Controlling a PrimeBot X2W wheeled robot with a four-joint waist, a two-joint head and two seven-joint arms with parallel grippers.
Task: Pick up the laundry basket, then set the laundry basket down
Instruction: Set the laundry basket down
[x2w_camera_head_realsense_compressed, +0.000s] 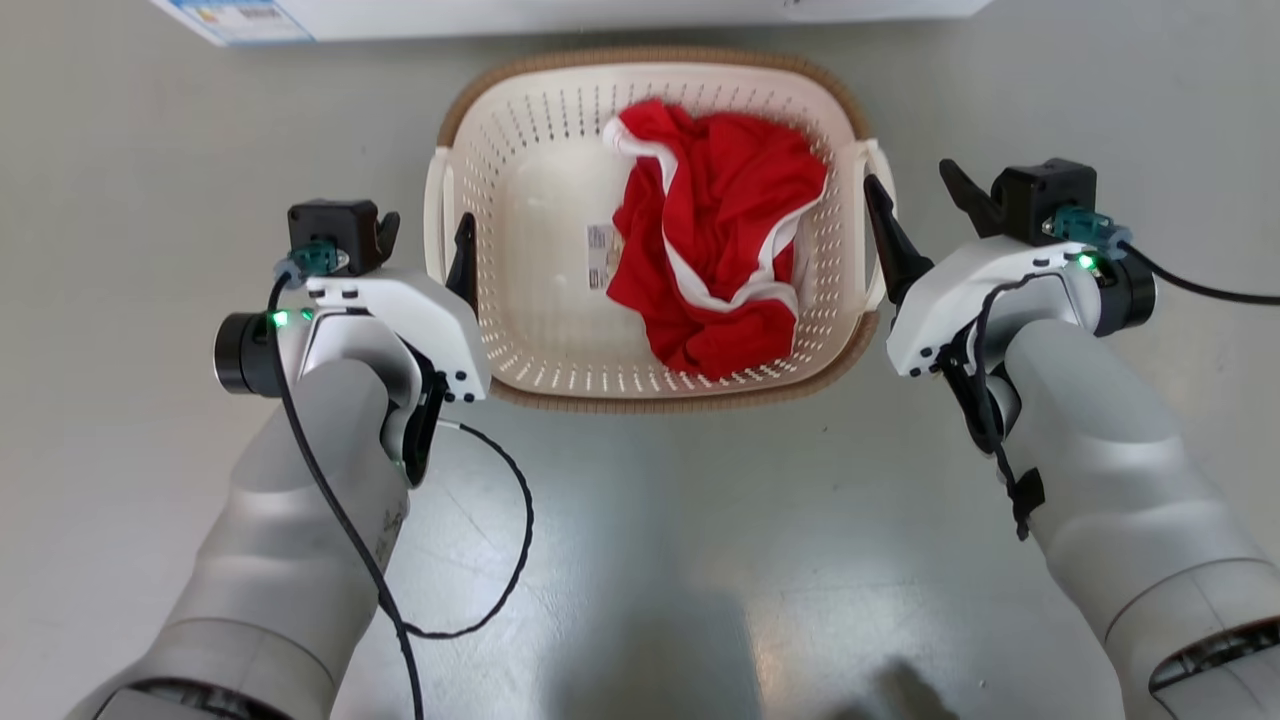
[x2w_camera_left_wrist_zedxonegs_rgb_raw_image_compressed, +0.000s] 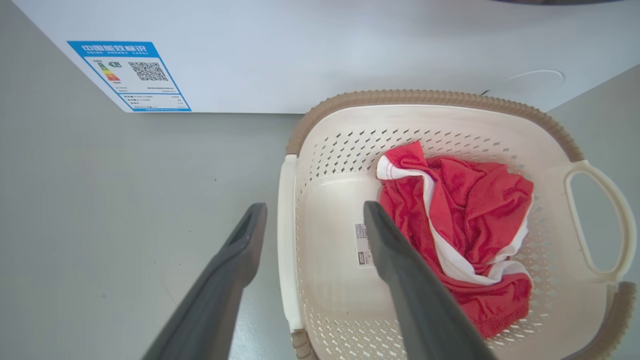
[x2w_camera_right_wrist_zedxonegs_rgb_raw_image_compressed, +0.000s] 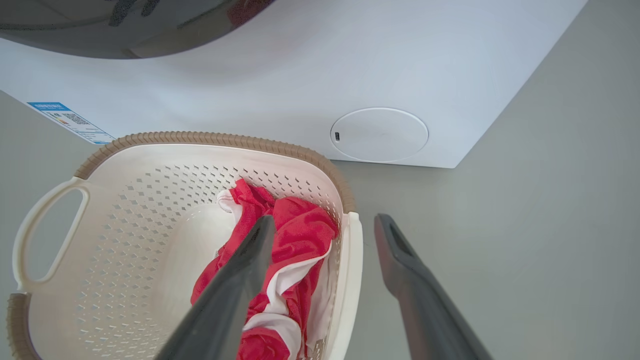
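Plainly, the left gripper (x2w_camera_head_realsense_compressed: 427, 230) and right gripper (x2w_camera_head_realsense_compressed: 908, 178) were both spread, each straddling a side handle of the laundry basket (x2w_camera_head_realsense_compressed: 650, 402), which sat on the grey floor (x2w_camera_head_realsense_compressed: 130, 200) near the white washer (x2w_camera_head_realsense_compressed: 600, 15), a red garment (x2w_camera_head_realsense_compressed: 725, 250) heaped in its right half.

The laundry basket (x2w_camera_head_realsense_compressed: 530, 200) is cream with a brown rim. Each side handle (x2w_camera_left_wrist_zedxonegs_rgb_raw_image_compressed: 287, 240) sits between a pair of fingers (x2w_camera_left_wrist_zedxonegs_rgb_raw_image_compressed: 235, 260).

We find a laundry area: a white washer (x2w_camera_right_wrist_zedxonegs_rgb_raw_image_compressed: 280, 80) with blue energy label (x2w_camera_left_wrist_zedxonegs_rgb_raw_image_compressed: 129, 76) and round hatch (x2w_camera_right_wrist_zedxonegs_rgb_raw_image_compressed: 379, 134) stands on smooth grey floor (x2w_camera_head_realsense_compressed: 130, 150), behind a laundry basket (x2w_camera_head_realsense_compressed: 530, 140) holding a red garment (x2w_camera_head_realsense_compressed: 720, 220).
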